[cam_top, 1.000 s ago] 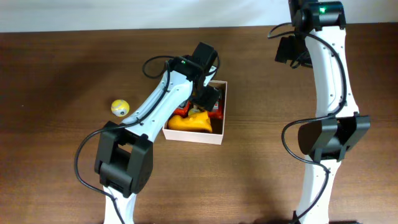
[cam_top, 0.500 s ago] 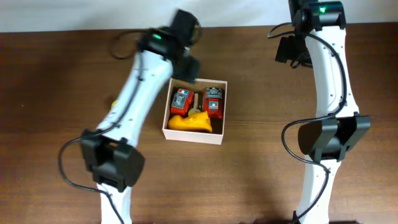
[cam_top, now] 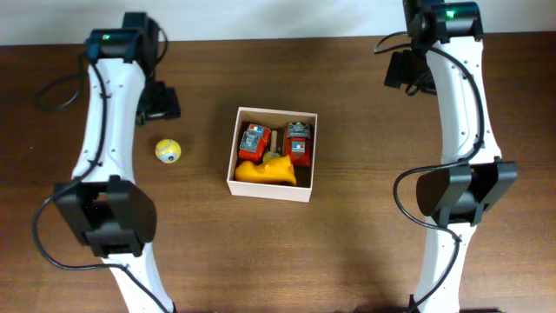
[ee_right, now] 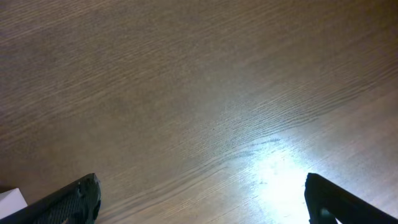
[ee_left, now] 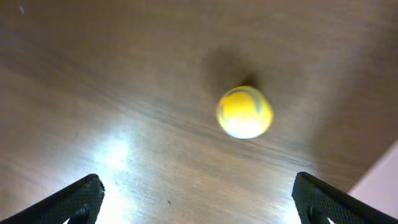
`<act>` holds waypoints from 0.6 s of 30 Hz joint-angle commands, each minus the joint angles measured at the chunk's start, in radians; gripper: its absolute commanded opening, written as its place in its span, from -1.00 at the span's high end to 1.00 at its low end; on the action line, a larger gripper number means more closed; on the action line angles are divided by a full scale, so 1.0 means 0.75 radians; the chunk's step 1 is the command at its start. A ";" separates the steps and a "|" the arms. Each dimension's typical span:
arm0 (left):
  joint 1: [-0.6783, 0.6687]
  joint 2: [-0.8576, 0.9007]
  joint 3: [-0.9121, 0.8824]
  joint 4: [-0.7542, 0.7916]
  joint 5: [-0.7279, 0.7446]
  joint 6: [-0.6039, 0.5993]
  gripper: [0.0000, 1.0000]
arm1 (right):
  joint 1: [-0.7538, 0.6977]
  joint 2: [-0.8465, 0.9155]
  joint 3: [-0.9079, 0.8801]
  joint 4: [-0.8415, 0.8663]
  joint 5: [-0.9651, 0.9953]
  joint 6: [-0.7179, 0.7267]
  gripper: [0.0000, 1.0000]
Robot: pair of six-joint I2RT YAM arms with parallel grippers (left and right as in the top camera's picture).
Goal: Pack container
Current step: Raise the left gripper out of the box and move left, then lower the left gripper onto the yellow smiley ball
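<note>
The container (cam_top: 308, 155), a square white-walled box, sits mid-table and holds two red toys (cam_top: 253, 140) (cam_top: 298, 142) and a yellow toy (cam_top: 269, 171). A small yellow ball (cam_top: 168, 151) lies on the table left of it. It also shows in the left wrist view (ee_left: 244, 112). My left gripper (cam_top: 162, 103) hangs above the table just behind the ball, open and empty, with its fingertips spread wide in the left wrist view (ee_left: 199, 202). My right gripper (cam_top: 402, 71) is open and empty at the far right, over bare wood (ee_right: 202, 199).
The brown wooden table (cam_top: 365, 235) carries nothing else. A pale corner of the container shows at the right edge of the left wrist view (ee_left: 382, 180). A white wall edge runs along the back of the table.
My left arm has lifted out of the container and swung left to above the yellow ball. The toys in the container are now uncovered. The right arm has not moved.
</note>
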 commanded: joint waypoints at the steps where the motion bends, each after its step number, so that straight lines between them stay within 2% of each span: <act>1: 0.043 0.003 -0.125 0.053 0.120 -0.002 -0.99 | -0.004 0.003 -0.003 0.001 0.002 0.006 -0.98; 6: 0.044 0.003 -0.276 0.144 0.274 0.081 -0.99 | -0.004 0.003 -0.003 0.001 0.002 0.006 -0.98; 18: 0.039 0.004 -0.505 0.321 0.277 0.090 -0.99 | -0.004 0.003 -0.003 0.001 0.002 0.006 -0.98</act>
